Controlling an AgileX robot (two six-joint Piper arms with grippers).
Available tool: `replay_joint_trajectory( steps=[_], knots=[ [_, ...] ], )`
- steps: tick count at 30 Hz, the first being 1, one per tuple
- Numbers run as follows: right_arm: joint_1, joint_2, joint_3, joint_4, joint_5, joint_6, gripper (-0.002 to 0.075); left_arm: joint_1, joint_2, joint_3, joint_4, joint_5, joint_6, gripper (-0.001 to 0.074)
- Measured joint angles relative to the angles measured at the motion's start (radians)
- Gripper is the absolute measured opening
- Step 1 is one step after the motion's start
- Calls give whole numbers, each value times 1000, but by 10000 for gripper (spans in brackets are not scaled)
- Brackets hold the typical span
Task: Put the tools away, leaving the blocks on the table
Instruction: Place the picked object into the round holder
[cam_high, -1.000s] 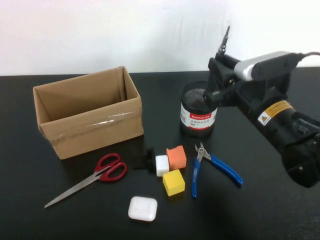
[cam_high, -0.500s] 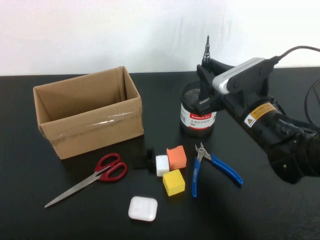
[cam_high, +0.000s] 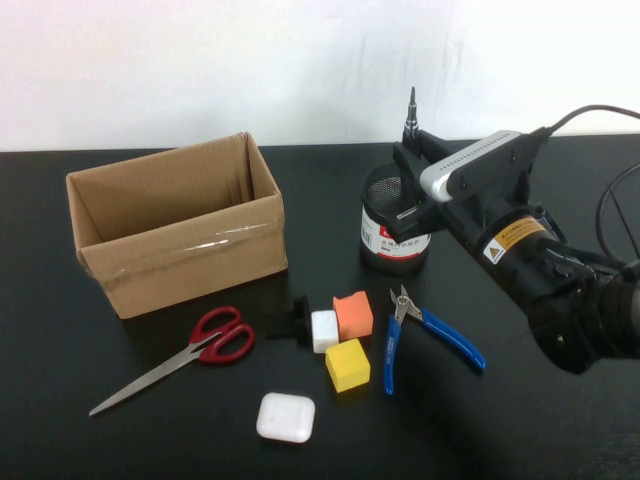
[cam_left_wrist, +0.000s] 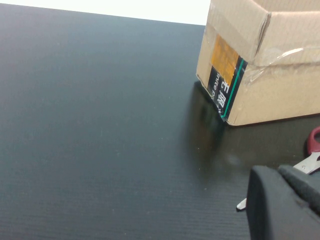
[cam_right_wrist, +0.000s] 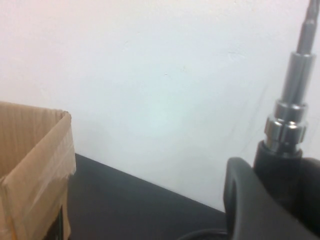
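While right gripper (cam_high: 412, 172) holds screwdriver (cam_high: 410, 108) over cup (cam_high: 395, 240), left gripper (cam_left_wrist: 282, 205) idles.

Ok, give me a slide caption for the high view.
Right gripper holds the screwdriver upright over the mesh cup; scissors and pliers lie on the table.

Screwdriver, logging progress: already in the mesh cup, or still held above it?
Held above: the right gripper grips the screwdriver upright over the mesh cup.
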Motion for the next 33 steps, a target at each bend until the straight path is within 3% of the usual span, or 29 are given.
replay_joint_trajectory(
  steps=[21, 33],
  knots=[
    [0, 83, -97, 15, 66, 0, 137, 0, 0, 0, 0, 0, 0, -4],
    [0, 83, -99, 83, 75, 0, 291, 0, 0, 0, 0, 0, 0, -4]
  ],
)
